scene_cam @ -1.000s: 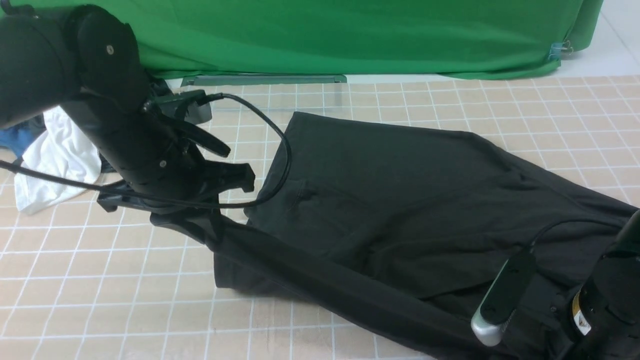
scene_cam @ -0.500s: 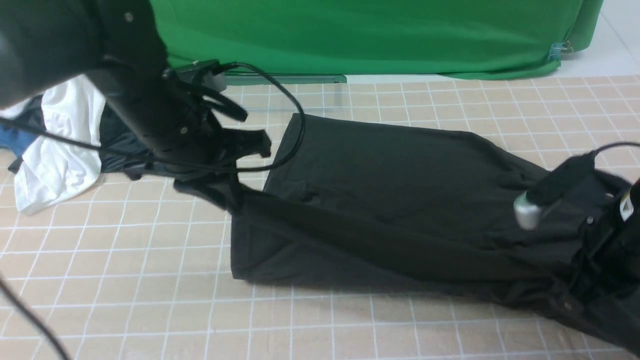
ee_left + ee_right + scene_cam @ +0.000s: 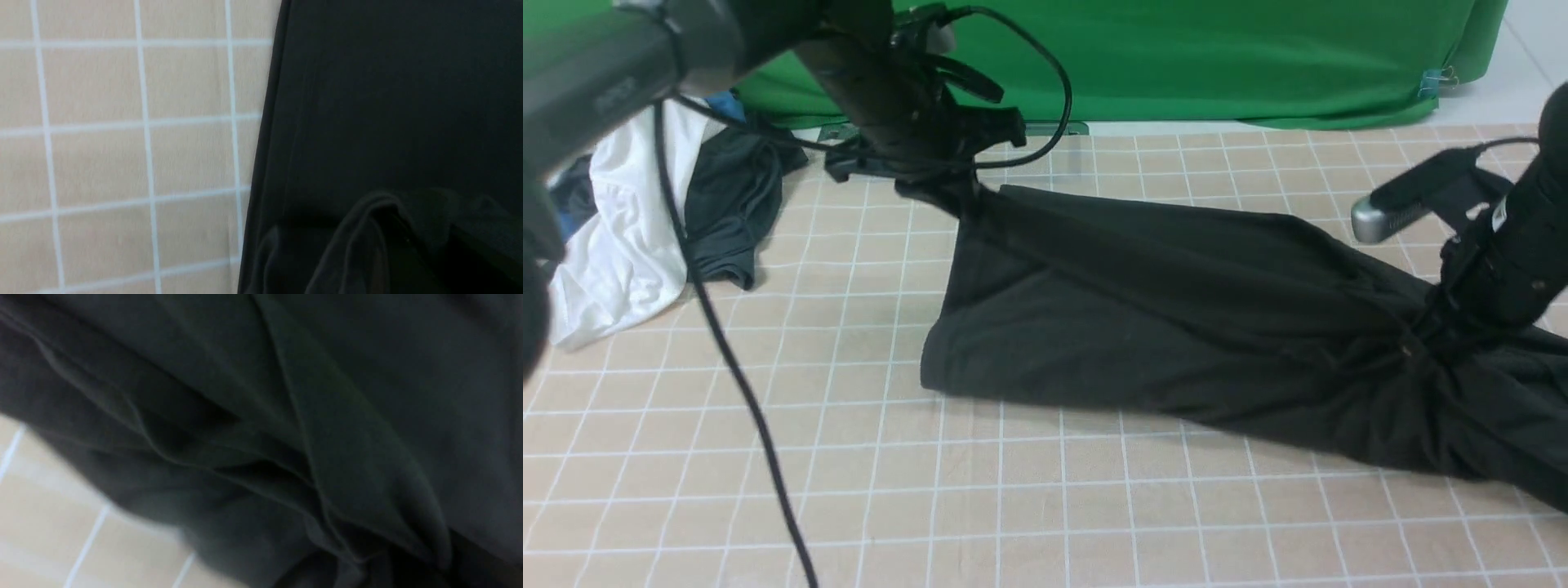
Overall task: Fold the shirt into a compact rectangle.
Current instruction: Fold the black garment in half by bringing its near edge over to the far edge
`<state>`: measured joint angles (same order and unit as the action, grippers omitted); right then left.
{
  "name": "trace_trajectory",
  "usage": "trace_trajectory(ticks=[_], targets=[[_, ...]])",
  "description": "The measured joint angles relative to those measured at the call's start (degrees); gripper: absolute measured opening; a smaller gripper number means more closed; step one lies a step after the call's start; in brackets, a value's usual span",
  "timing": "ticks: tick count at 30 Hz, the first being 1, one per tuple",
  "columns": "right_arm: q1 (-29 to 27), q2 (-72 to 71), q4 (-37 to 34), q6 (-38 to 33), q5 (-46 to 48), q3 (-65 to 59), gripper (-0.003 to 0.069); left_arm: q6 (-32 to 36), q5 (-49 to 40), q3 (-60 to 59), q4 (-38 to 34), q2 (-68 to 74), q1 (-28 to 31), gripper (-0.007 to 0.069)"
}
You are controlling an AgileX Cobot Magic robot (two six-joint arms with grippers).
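Note:
The black shirt (image 3: 1160, 310) lies across the tiled table (image 3: 768, 490) as a long doubled band, its folded edge toward me. My left gripper (image 3: 953, 194) is shut on the shirt's far left corner, well above the table. My right gripper (image 3: 1414, 341) is shut on a bunched gather of the shirt at the right, and cloth spreads past it to the frame edge. Black cloth (image 3: 388, 102) fills the left wrist view beside bare tiles. Creased shirt fabric (image 3: 286, 396) fills the right wrist view. The fingers are hidden in dark cloth in both wrist views. Logo and label are out of sight.
A white garment (image 3: 621, 245) and a smaller dark grey garment (image 3: 731, 204) lie heaped at the far left. A green backdrop (image 3: 1176, 57) hangs along the table's far edge. The left arm's black cable (image 3: 735, 384) droops across the tiles at the left.
Both arms have swung away from me toward the backdrop. They carried the shirt's near edge up and over onto its far part. The shirt now lies doubled.

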<state>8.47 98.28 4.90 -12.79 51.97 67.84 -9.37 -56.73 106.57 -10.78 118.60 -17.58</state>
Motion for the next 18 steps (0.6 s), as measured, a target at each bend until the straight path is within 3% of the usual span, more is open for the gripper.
trace_trajectory(ticks=[14,18], targets=[[-0.9,9.8,5.2,-0.5,-15.4,2.7,0.0085,0.3,18.5,3.5,3.2,10.1,0.0,0.0031],[-0.9,10.4,5.8,-0.5,-16.8,2.8,0.0175,0.3,19.8,3.5,3.6,11.6,0.0,0.0038]])
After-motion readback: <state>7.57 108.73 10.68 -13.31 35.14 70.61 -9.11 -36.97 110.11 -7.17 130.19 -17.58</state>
